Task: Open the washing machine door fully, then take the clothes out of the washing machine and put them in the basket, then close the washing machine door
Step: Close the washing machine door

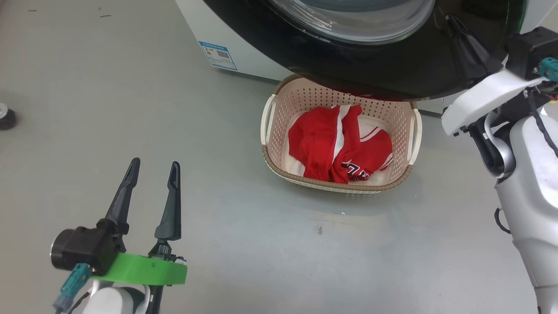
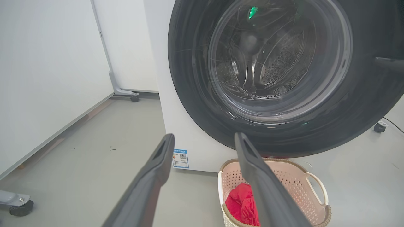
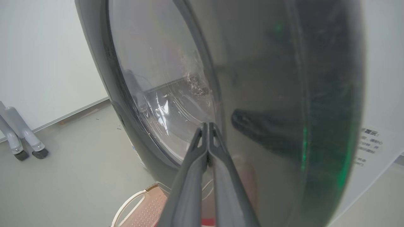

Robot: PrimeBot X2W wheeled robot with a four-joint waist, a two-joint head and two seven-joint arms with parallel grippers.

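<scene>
The clothes (image 1: 331,139), a red jersey with white trim, lie crumpled inside the cream basket (image 1: 335,185) on the floor before the white washing machine (image 1: 244,56). The glossy black washing machine door (image 1: 370,65) hangs over the basket's far edge. It faces the machine front, and the steel drum shows through its glass (image 2: 268,63). Whether it is latched I cannot tell. My right gripper (image 3: 208,126) is shut, empty, fingertips against the door's outer face (image 3: 268,94), also seen at upper right (image 1: 451,22). My left gripper (image 1: 155,164) is open and empty, low at the left.
A blue label (image 2: 180,158) marks the washer's lower corner. A white panel (image 2: 47,78) on casters (image 2: 20,208) stands to the left, and another caster (image 2: 379,127) sits right of the machine. A small dark wheel (image 1: 6,117) lies at the floor's left edge.
</scene>
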